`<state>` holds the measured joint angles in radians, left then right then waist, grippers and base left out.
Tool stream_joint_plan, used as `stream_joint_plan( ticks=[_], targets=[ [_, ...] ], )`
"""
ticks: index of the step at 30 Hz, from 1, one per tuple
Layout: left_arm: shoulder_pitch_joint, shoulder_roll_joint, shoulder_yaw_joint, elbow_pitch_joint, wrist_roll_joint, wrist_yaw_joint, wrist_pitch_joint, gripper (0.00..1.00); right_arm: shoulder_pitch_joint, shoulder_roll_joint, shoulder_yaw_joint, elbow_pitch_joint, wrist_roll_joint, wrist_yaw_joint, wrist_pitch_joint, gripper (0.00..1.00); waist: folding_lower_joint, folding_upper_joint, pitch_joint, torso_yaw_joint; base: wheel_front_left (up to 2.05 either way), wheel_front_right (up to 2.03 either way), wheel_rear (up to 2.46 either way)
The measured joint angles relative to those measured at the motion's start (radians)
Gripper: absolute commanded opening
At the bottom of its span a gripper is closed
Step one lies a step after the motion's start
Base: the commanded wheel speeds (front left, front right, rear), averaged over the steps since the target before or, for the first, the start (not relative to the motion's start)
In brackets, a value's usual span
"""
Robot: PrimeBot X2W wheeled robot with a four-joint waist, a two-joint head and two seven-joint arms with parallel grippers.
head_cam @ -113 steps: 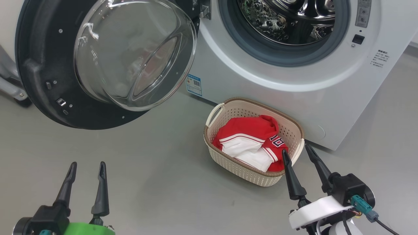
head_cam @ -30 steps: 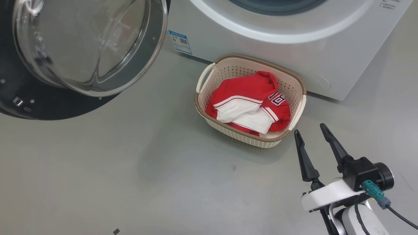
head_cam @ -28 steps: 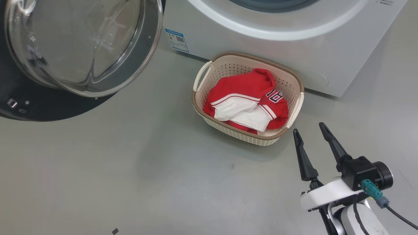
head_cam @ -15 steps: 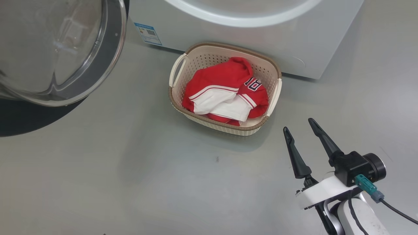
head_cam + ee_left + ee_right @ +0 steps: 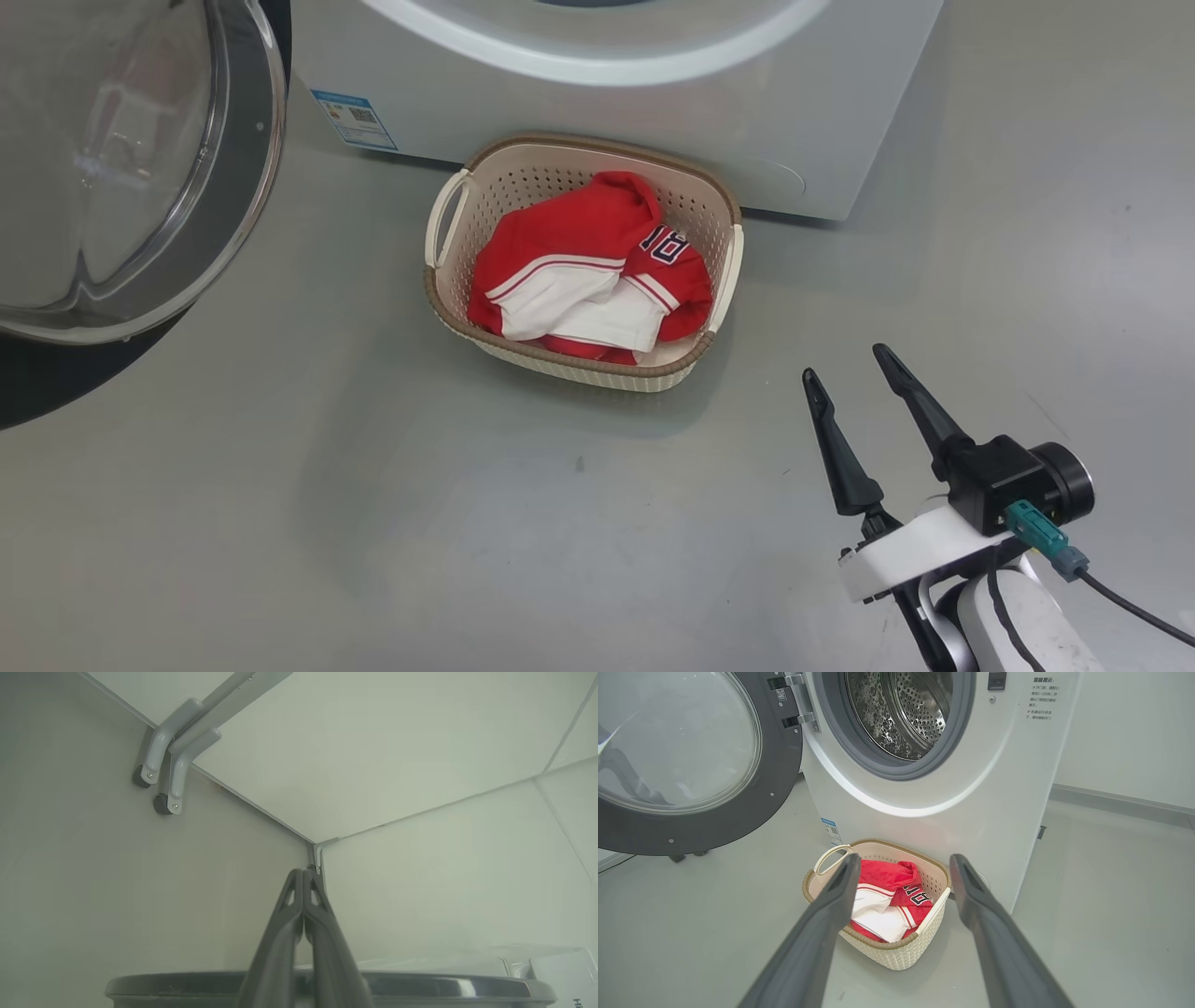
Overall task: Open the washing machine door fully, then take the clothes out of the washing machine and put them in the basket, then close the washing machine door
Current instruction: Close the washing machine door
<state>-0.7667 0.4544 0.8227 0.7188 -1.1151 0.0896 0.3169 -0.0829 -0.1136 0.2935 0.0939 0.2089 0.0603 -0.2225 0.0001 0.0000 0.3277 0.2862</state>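
The washing machine (image 5: 653, 121) stands at the top of the head view, its door (image 5: 112, 187) swung wide open at the left. In the right wrist view the door (image 5: 714, 826) hangs open beside the bare steel drum (image 5: 901, 714). The clothes (image 5: 579, 252), a red and white jersey, lie in the basket (image 5: 579, 369) on the floor against the machine's front. My right gripper (image 5: 842, 362) is open and holds nothing, to the right of the basket and nearer me; it points at the basket (image 5: 892, 956). My left gripper (image 5: 303, 872) is shut and holds nothing, just above a dark curved rim (image 5: 467, 988).
Bare grey floor spreads in front of and to the right of the basket. The left wrist view faces a corner of pale walls, with two grey castor legs (image 5: 163, 770) at the upper left. A blue sticker (image 5: 355, 119) marks the machine's lower left corner.
The head view has swung, so the machine, door and basket sit further left in it. The left gripper, open at the lower left earlier, is now shut. The right gripper stays open.
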Motion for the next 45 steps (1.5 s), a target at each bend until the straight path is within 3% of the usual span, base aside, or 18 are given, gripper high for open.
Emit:
stream_joint_plan(
  ticks=[11, 30, 45],
  targets=[
    [-0.035, 0.029, -0.002, 0.12, -0.031, 0.02, 0.105, 0.0, 0.0, 0.002, 0.003, -0.008, 0.0, 0.0, -0.004, 1.0, 0.0, 0.0, -0.004, -0.009, 0.0, 0.0, 0.0],
    [-0.058, 0.057, -0.052, 0.178, -0.041, 0.017, 0.276, 0.0, 0.0, 0.012, 0.004, 0.001, 0.005, 0.001, -0.013, 1.0, -0.0001, 0.0, -0.019, -0.007, 0.0, 0.0, 0.0],
    [-0.055, -0.012, -0.115, 0.18, -0.074, -0.088, 0.443, 0.0, 0.0, 0.02, -0.005, 0.021, 0.028, 0.0, -0.021, 1.0, -0.0001, 0.0, -0.069, 0.008, 0.0, 0.0, 0.0]
  ],
)
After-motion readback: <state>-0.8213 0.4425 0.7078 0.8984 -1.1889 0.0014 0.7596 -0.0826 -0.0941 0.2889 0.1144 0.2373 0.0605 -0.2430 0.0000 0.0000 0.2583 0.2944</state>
